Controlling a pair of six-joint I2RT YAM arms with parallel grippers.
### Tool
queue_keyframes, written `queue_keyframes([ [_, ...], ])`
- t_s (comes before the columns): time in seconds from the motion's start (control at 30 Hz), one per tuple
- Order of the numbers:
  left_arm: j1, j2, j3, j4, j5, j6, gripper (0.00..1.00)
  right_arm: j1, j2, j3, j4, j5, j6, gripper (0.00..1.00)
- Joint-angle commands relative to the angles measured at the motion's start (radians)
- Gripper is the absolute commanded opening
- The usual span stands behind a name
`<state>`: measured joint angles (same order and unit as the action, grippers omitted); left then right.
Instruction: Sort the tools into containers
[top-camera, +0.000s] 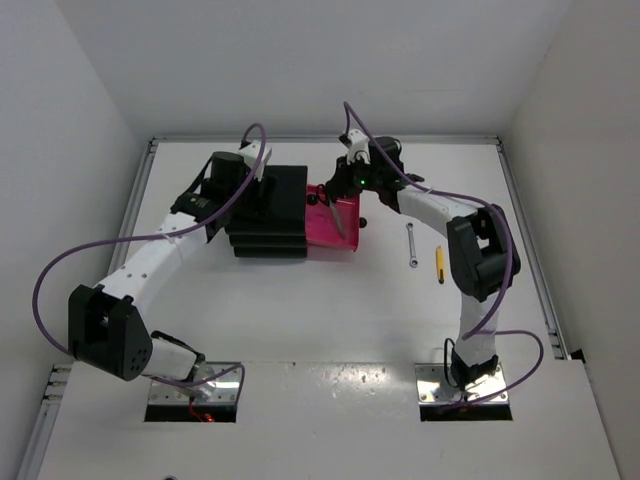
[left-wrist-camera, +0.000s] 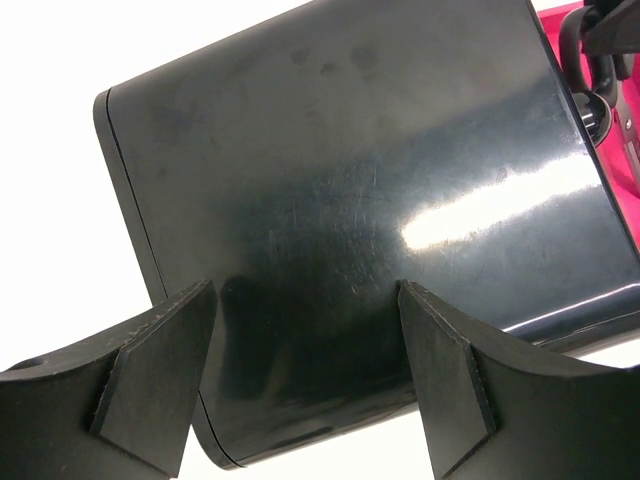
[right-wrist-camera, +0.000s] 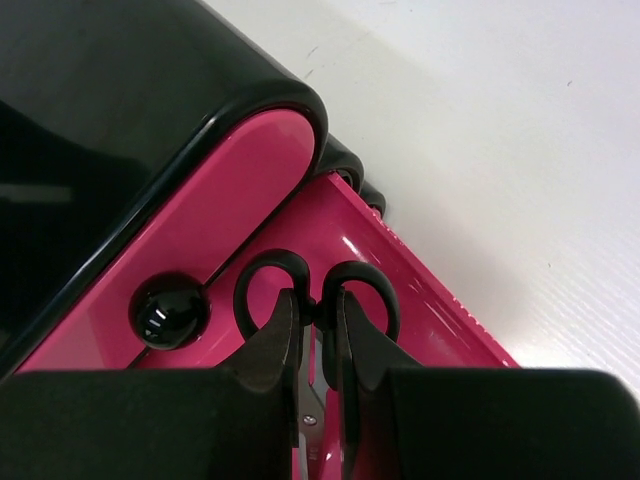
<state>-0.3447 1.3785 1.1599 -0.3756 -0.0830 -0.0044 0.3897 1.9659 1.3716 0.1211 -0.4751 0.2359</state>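
My right gripper (right-wrist-camera: 320, 322) is shut on the black-handled scissors (right-wrist-camera: 362, 272), pinching them just below the two finger loops. They hang over an open pink drawer (right-wrist-camera: 420, 300) pulled out of the black drawer unit (top-camera: 270, 215). In the top view that gripper (top-camera: 338, 198) sits above the drawer (top-camera: 330, 240). The left gripper (left-wrist-camera: 305, 340) is open over the unit's glossy top (left-wrist-camera: 350, 180), with nothing between its fingers (left-wrist-camera: 160, 370). A thin silver wrench (top-camera: 412, 245) and a yellow cutter (top-camera: 439, 263) lie on the table to the right of the drawer.
A closed pink drawer front with a round black knob (right-wrist-camera: 170, 312) is just above the open drawer. The right arm's elbow (top-camera: 480, 250) hangs beside the wrench and cutter. White walls close in the table on the left, back and right.
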Motion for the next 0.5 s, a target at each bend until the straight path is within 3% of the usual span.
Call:
queue_keyframes([
  [0.0, -0.010, 0.016, 0.003, -0.013, 0.005, 0.006, 0.80, 0.015, 0.019, 0.064, 0.014, -0.017, -0.030, 0.00],
  [0.47, -0.010, 0.025, 0.012, -0.013, 0.005, 0.006, 0.80, 0.024, 0.056, 0.084, -0.029, -0.037, -0.040, 0.06],
])
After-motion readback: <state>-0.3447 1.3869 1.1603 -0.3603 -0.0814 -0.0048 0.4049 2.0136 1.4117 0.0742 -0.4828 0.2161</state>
